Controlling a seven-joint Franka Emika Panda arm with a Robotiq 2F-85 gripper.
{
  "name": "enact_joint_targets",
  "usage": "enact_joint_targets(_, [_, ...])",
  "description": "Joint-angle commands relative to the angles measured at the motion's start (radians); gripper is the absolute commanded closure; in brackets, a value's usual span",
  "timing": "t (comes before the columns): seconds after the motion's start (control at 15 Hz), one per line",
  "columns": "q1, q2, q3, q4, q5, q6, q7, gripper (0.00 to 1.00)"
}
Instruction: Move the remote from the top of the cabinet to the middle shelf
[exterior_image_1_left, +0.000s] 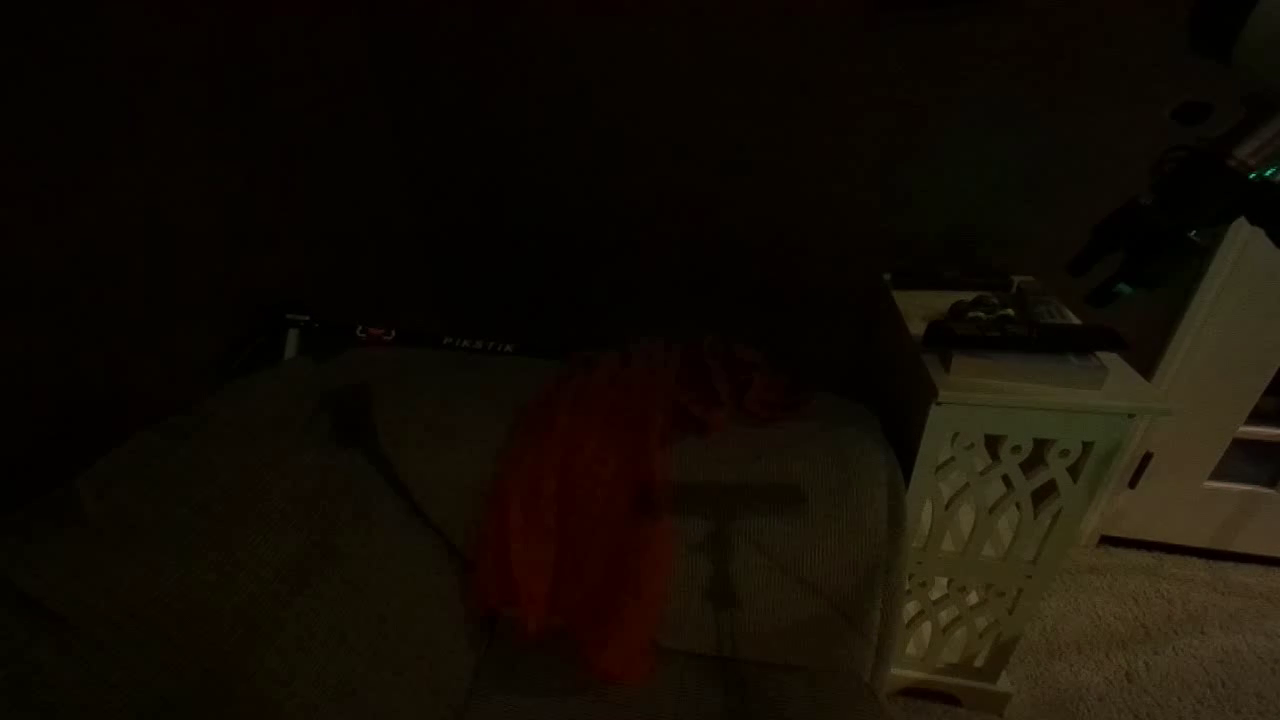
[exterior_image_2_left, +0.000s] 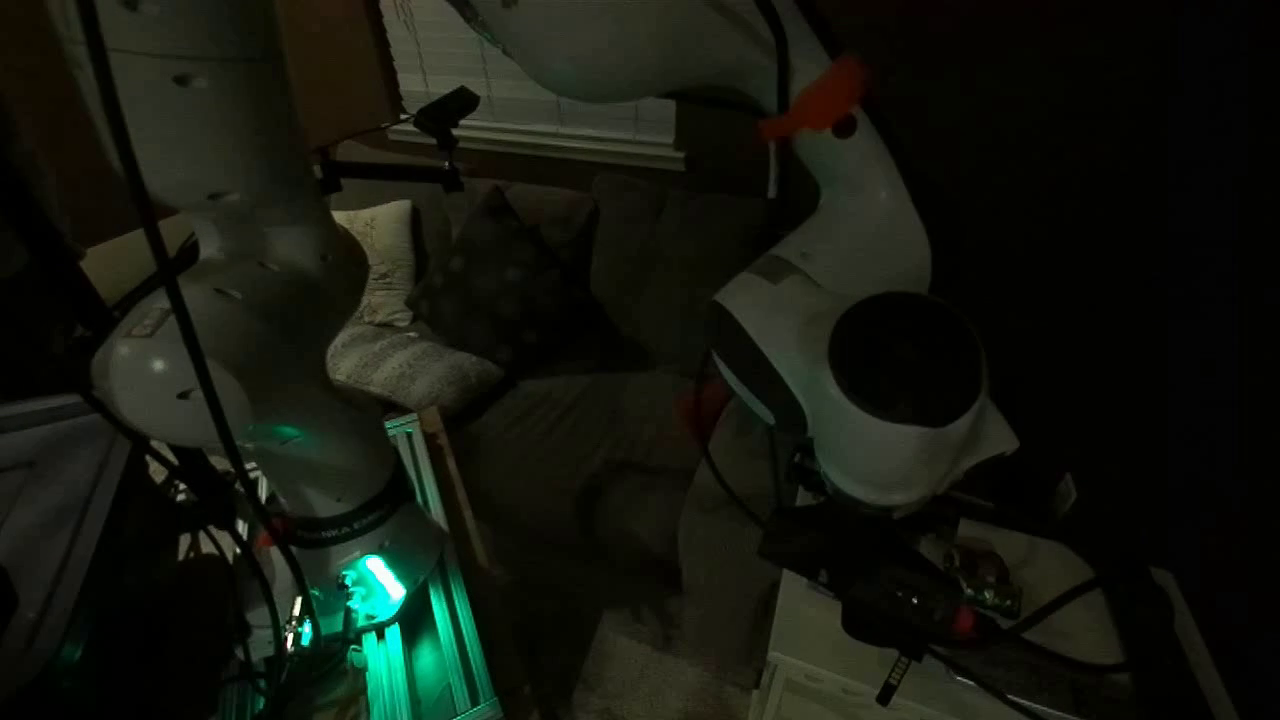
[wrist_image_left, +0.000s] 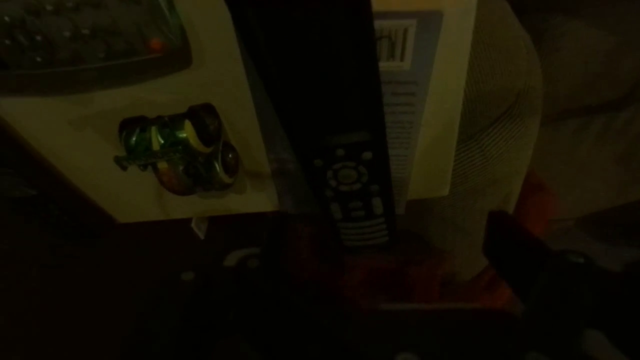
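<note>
The white cabinet (exterior_image_1_left: 930, 500) with lattice sides stands beside the couch; its top (wrist_image_left: 215, 65) also shows in the wrist view. The black remote (wrist_image_left: 345, 150) with pale buttons lies on a book on the cabinet top. In an exterior view the remote (exterior_image_1_left: 1030, 338) is a long dark bar across the book. My gripper (exterior_image_1_left: 1090, 281) is open and empty, above and to the side of the cabinet top. In the wrist view the right finger shows clearly; the left is lost in the dark. The middle shelf is hidden in all views.
A book (wrist_image_left: 412, 105) lies under the remote. A shiny green figurine (wrist_image_left: 180, 150) and a dark, glossy-topped object (wrist_image_left: 95, 50) are also on the cabinet top. The couch (exterior_image_1_left: 780, 580) with a red-orange cloth (exterior_image_1_left: 580, 520) adjoins. White furniture (exterior_image_1_left: 1180, 490) stands nearby. The scene is very dark.
</note>
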Motion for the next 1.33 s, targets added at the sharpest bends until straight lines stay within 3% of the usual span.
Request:
enact_joint_targets(0.0, [0.015, 0.078, 0.04, 0.032, 0.175, 0.085, -0.18, 0.0])
enact_joint_targets(0.67, [0.003, 0.197, 0.067, 0.128, 0.157, 0.196, -0.342, 0.0])
enact_joint_targets(1.07, [0.033, 0.271, 0.045, 0.144, 0.06, 0.239, -0.296, 0.0])
enact_joint_targets(1.27, [0.028, 0.293, 0.053, 0.157, 0.073, 0.25, -0.308, 0.0])
